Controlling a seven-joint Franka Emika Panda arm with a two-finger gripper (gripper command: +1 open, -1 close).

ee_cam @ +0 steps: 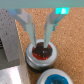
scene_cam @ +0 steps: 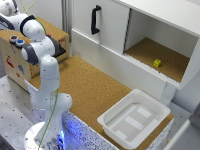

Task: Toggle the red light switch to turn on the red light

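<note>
The red light switch (ee_cam: 42,51) is a round red button in a silver ring on a cork surface, seen in the wrist view. My gripper (ee_cam: 38,42) hangs right over it, open, with one fingertip on each side of the button's far edge and nothing held. No lit red light shows in either view. In the exterior view the arm bends over the wooden box (scene_cam: 12,57) at the exterior view's left, and the hand (scene_cam: 60,50) is low over the box top; the switch itself shows there.
A blue button (ee_cam: 55,77) sits close beside the red one. On the cork table (scene_cam: 90,85) lies a white tray (scene_cam: 135,117). A cabinet with a black handle (scene_cam: 95,20) holds a yellow block (scene_cam: 157,63).
</note>
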